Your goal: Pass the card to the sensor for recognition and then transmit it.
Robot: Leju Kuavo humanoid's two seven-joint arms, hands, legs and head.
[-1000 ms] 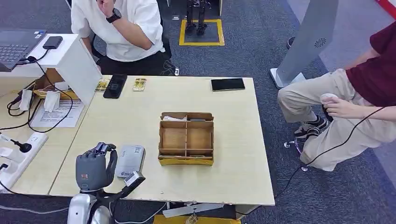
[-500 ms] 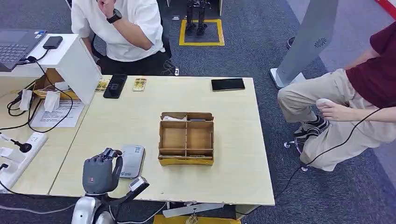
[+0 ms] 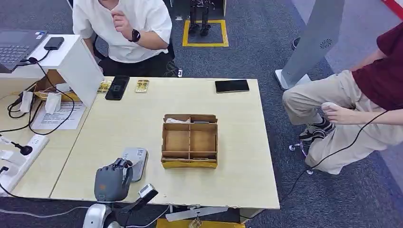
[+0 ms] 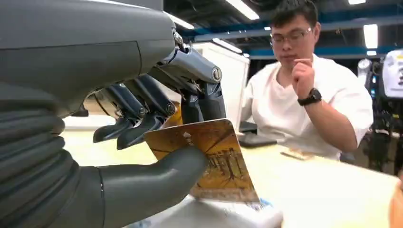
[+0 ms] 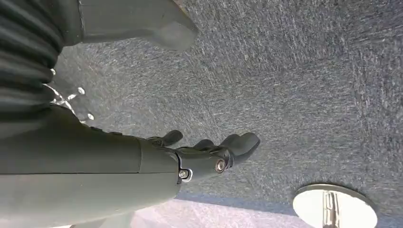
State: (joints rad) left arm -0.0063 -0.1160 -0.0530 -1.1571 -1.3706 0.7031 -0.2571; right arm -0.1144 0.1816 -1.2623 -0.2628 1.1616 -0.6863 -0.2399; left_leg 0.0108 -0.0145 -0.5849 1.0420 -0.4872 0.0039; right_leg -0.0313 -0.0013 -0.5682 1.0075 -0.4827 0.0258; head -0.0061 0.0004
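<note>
I've got the card (image 4: 209, 159) pinched between the left hand's (image 3: 113, 182) thumb and fingers, tilted, with its lower edge touching or just above the sensor (image 3: 135, 160), the grey pad at the near left of the table (image 3: 237, 190). From the wrist view I can't quite tell whether that edge rests on the pad or hangs a hair over it.

The step in hand looks to be the read. To do it well I'd flatten the card toward the pad's face so more of it sits over the reading area, keep the pinch firm and hold steady for a moment before lifting. Tipping it too hard against the pad could lever the card out of the thumb's grip.

The box (image 3: 190, 141) with its compartments stands just beside the sensor, toward the table's middle; I'd clear its wall when moving on.

The right hand (image 5: 209, 154) hangs over the carpet, fingers loosely apart, holding nothing.
</note>
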